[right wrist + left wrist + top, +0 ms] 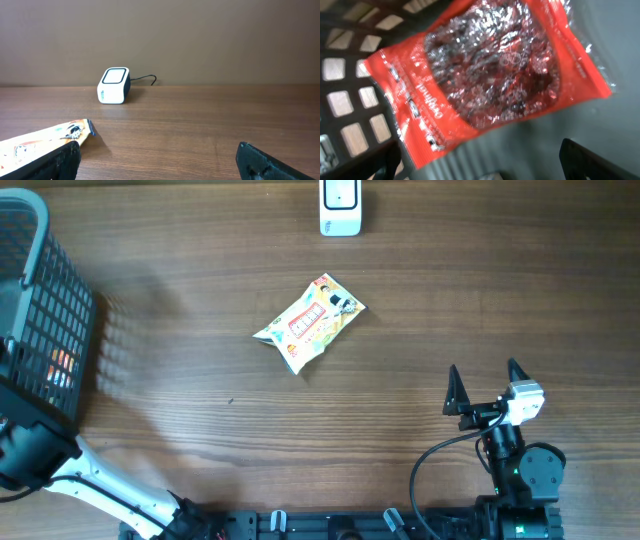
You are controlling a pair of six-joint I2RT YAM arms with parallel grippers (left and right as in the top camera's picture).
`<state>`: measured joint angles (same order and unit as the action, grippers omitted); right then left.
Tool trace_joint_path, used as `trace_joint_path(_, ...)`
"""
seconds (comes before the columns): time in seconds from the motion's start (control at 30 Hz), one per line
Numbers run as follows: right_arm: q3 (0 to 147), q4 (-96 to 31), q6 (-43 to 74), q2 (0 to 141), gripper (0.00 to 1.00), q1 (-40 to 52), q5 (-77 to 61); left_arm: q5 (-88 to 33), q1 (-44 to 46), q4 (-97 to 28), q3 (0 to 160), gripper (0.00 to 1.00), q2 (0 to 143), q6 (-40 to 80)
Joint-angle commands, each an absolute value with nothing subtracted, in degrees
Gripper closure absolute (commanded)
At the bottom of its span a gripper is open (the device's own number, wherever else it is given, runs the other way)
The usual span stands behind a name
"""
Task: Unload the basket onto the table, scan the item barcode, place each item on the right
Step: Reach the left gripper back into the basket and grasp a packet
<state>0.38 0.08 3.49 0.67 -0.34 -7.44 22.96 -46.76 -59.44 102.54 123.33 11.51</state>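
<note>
A white scanner (pixel 340 207) with a dark-rimmed window stands upright at the far edge of the table (pixel 200 430). A yellow packet (pixel 310 323) lies flat and askew mid-table, well apart from it. A red packet (pixel 490 80) with a clear, crinkled window lies seemingly on the floor of the basket (pixel 55 300).

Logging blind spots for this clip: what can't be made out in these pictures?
Barcode on the snack packet: too small overhead; the right wrist view cuts the packet off at its left edge.
Red packet print: blurred and glared in the left wrist view.
Left gripper: overhead, out of frame past the left edge.
Scanner: cut by the overhead's top edge.
</note>
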Motion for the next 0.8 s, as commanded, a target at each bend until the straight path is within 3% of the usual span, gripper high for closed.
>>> trace_joint_path(0.0, 0.3, 0.4, 3.0, 0.3, 0.0, -0.6, -6.9, 23.6, -46.4, -56.3, 98.4, 0.02, 123.2, 9.1)
trace_joint_path(0.57, 0.3, 0.4, 3.0, 0.3, 0.0, -0.6, -6.9, 24.1, -46.5, -39.0, 89.2, 0.03, 123.2, 1.7)
trace_joint_path(0.63, 0.3, 0.4, 3.0, 0.3, 0.0, -0.6, -6.9, 24.1, -46.4, -38.5, 89.1, 0.13, 123.3, 1.7)
trace_joint_path(0.73, 0.3, 0.4, 3.0, 0.3, 0.0, -0.6, -6.9, 24.1, -46.4, -38.4, 89.1, 0.64, 123.3, 1.7)
trace_joint_path(0.77, 0.3, 0.4, 3.0, 0.3, 0.0, -0.6, -6.9, 24.1, -46.4, -38.5, 89.1, 0.68, 123.3, 1.7)
